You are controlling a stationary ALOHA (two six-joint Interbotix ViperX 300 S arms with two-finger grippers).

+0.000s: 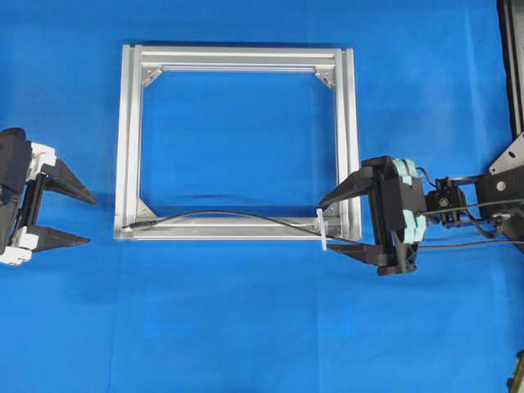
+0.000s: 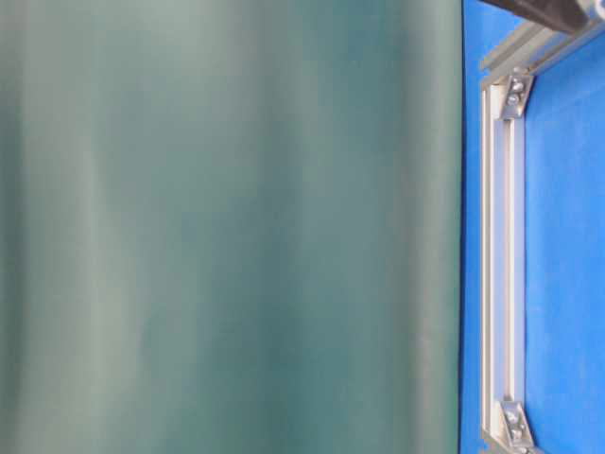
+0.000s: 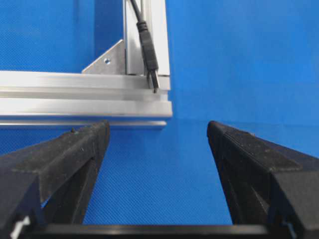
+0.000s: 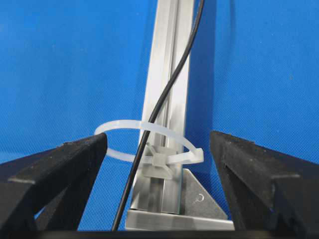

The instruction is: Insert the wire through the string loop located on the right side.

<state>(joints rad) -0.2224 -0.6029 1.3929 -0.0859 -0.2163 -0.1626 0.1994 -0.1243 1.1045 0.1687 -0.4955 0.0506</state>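
table-level view — blurred green sheet hides most of it | frame cropped

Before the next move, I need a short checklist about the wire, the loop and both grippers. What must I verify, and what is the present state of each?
1. Wire passes through string loop: ok in the right wrist view.
2. Wire plug tip lies on the silver frame corner: ok.
3. Left gripper open and apart from the wire: ok.
4. Right gripper open, jaws on either side of the loop, holding nothing: ok.
5. Loop fixed firmly to the frame: cannot tell.
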